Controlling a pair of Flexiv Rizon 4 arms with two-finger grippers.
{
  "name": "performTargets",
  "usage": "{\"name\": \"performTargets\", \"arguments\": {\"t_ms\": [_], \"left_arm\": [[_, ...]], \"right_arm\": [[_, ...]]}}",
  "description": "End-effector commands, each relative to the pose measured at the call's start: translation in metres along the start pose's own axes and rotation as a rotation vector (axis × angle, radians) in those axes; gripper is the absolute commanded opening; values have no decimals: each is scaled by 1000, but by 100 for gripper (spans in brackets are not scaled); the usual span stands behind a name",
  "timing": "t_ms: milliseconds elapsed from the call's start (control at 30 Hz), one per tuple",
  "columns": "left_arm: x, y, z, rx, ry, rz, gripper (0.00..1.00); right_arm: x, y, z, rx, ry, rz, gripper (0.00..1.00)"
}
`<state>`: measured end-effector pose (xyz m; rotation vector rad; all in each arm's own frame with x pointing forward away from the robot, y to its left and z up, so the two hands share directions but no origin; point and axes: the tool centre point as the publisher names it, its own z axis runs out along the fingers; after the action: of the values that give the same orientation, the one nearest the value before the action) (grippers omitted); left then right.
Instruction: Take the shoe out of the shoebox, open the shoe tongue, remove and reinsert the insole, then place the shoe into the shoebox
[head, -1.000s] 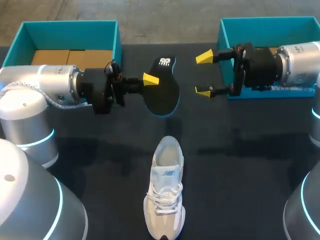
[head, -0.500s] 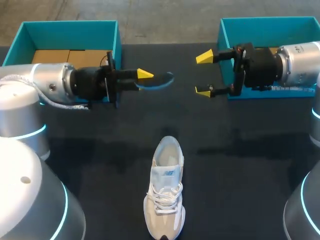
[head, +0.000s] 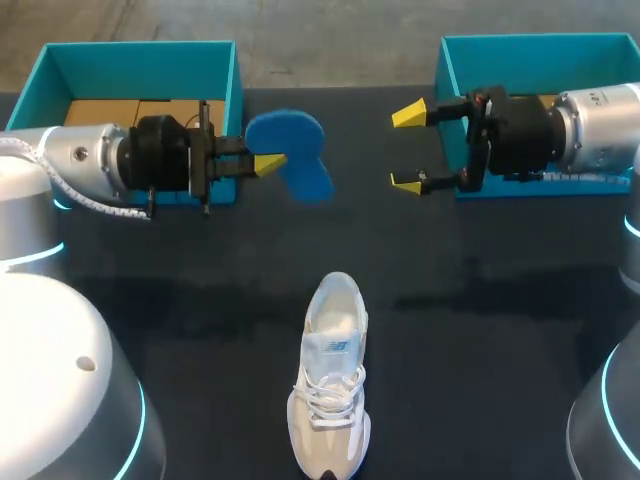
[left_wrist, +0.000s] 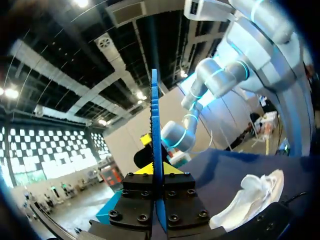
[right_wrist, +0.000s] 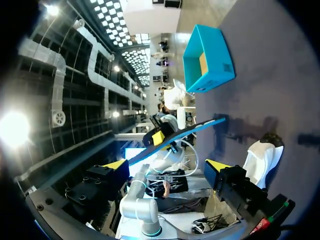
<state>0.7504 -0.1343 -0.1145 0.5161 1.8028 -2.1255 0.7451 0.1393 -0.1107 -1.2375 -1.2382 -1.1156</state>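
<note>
A white sneaker (head: 330, 395) lies on the dark table near the front middle, toe toward me. Above the table's back middle my left gripper (head: 268, 164) is shut on the insole (head: 292, 152), which shows its blue underside. In the left wrist view the insole (left_wrist: 154, 125) stands edge-on between the closed fingers of the left gripper (left_wrist: 155, 171), and the sneaker (left_wrist: 256, 191) lies off to one side. My right gripper (head: 407, 148) hangs open and empty to the right of the insole, apart from it. The right wrist view shows the right gripper (right_wrist: 167, 167) open, with the insole (right_wrist: 187, 134) ahead of it.
One teal shoebox (head: 55, 75) with brown cardboard inside stands at the back left, behind my left arm. A second teal shoebox (head: 445, 60) stands at the back right, partly covered by my right arm. The sneaker (right_wrist: 262, 155) has bare dark table around it.
My left wrist has rolled, turning the insole from its black top face through edge-on to its blue underside. The left gripper has drawn back leftward. The right arm has not moved.
</note>
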Motion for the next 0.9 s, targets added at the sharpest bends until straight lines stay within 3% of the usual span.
{"name": "performTargets", "arguments": {"t_ms": [33, 133, 700, 900], "left_arm": [[-4, -1, 3, 101, -4, -835, 0], [-4, -5, 7, 56, -8, -758, 0], [-4, -5, 7, 56, -8, -758, 0], [-10, 7, 6, 83, -62, -1171, 0]], "right_arm": [[0, -1, 1, -3, -2, 0, 100], [0, -1, 1, -3, -2, 0, 100], [0, -1, 1, -3, -2, 0, 100], [0, -1, 1, -3, -2, 0, 100]]}}
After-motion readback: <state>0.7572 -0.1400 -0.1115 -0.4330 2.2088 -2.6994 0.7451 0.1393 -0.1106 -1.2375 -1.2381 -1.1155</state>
